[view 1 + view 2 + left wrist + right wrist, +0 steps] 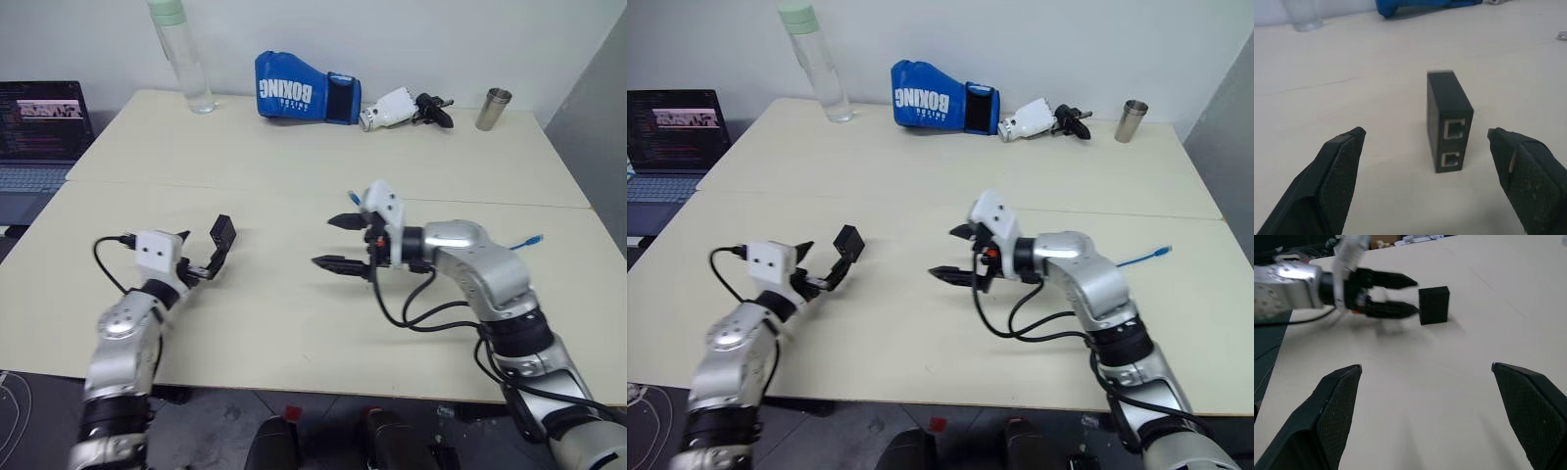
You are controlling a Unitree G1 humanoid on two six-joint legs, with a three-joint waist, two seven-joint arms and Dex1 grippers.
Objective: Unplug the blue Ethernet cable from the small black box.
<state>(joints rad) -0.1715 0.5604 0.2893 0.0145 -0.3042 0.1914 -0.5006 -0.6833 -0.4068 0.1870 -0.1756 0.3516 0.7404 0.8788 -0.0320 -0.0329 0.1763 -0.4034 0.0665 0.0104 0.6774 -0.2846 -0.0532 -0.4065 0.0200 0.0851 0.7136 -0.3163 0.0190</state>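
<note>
Left wrist view: small black box (1448, 120) standing on edge on the table (1352, 98), two empty ports facing the camera, one above the other; nothing plugged in.
Left gripper (209, 252): fingers (1334, 176) spread wide, one to each side of the box, neither touching it in the wrist view; nothing held.
Small black box, head views: on the table's near half, toward the left edge, just past the left fingertips; contact not clear from here.
Right gripper (336, 242): near the middle of the table, pointing toward the left edge; fingers (1332, 416) wide apart, empty.
Right wrist view: bare table between the spread fingers, box and left gripper (1400, 296) beyond.
Blue Ethernet cable (1143, 256): toward the right edge of the table, behind the right forearm, well apart from the box; both ends showing, one at the right and one just behind the right gripper, the middle hidden by the arm.
Far edge of the table: clear water bottle (181, 54) toward the left corner, blue boxing glove (304, 90) in the middle, white-and-black device (402, 108) beside the glove, metal cup (493, 109) toward the right corner.
Off the table's left edge: open laptop (39, 127), screen lit.
</note>
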